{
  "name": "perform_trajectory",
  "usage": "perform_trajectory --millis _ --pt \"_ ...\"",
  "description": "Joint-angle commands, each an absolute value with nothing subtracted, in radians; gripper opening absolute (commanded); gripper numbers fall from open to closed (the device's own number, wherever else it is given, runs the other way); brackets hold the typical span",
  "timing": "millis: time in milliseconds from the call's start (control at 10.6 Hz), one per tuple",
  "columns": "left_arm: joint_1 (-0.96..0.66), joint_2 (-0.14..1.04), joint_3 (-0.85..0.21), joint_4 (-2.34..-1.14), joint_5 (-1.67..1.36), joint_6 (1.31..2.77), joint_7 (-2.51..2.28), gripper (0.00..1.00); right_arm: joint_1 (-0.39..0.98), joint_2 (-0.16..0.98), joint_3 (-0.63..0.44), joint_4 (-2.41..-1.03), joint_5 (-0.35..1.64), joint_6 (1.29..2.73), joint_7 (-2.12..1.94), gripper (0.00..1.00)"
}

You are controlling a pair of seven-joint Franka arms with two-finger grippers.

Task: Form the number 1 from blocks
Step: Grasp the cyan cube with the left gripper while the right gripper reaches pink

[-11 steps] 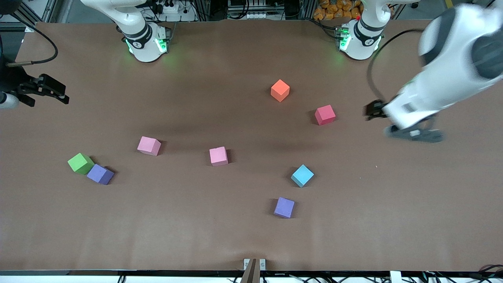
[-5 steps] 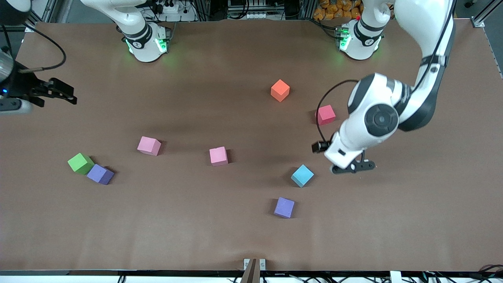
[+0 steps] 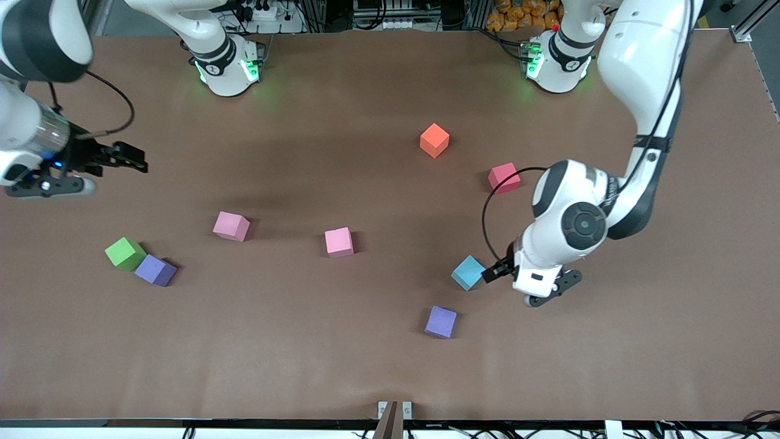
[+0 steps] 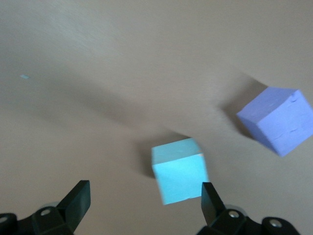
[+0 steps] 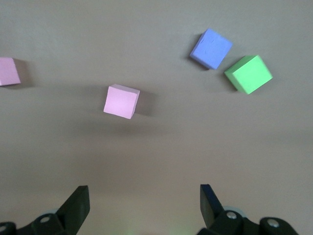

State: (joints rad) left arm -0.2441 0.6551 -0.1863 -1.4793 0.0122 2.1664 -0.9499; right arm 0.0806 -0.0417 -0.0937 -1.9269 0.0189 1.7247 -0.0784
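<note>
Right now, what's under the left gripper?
The left gripper, open, is over bare table beside the sky blue block, not above it. Its body hides the table directly beneath.

Even, soft overhead light on the brown table (image 3: pixel 341 366); no glare. Blocks cast short, faint shadows toward the left arm's end, e.g. the light pink block (image 3: pixel 339 242). Green glow spills from both arm bases onto the tabletop. Front view sharp throughout. Left wrist view fairly clear: sky blue block (image 4: pixel 179 170) and purple block (image 4: pixel 278 119) have clean edges. Right wrist view slightly soft.
</note>
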Motion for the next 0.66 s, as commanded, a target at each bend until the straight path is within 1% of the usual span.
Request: perform_trajectory --millis 0,189,473,567 --pt "-0.297 0.710 -0.176 -1.437 0.044 2.253 -1.084 1.00 0.123 -0.052 -0.104 -2.028 0.020 1.811 -0.013 1.00" --pt "-0.322 0.739 -0.175 -1.433 0.070 2.282 -1.103 1.00 0.158 0.001 -0.104 -2.040 0.020 1.830 0.041 1.00" --pt "-0.420 0.779 -0.080 -1.434 0.115 2.284 -1.212 1.00 0.153 0.092 -0.106 -2.043 0.113 1.870 0.044 1.00" --pt "-0.435 0.782 -0.066 -1.434 0.115 2.284 -1.226 1.00 0.153 0.118 -0.106 -2.043 0.115 1.885 0.044 1.00"
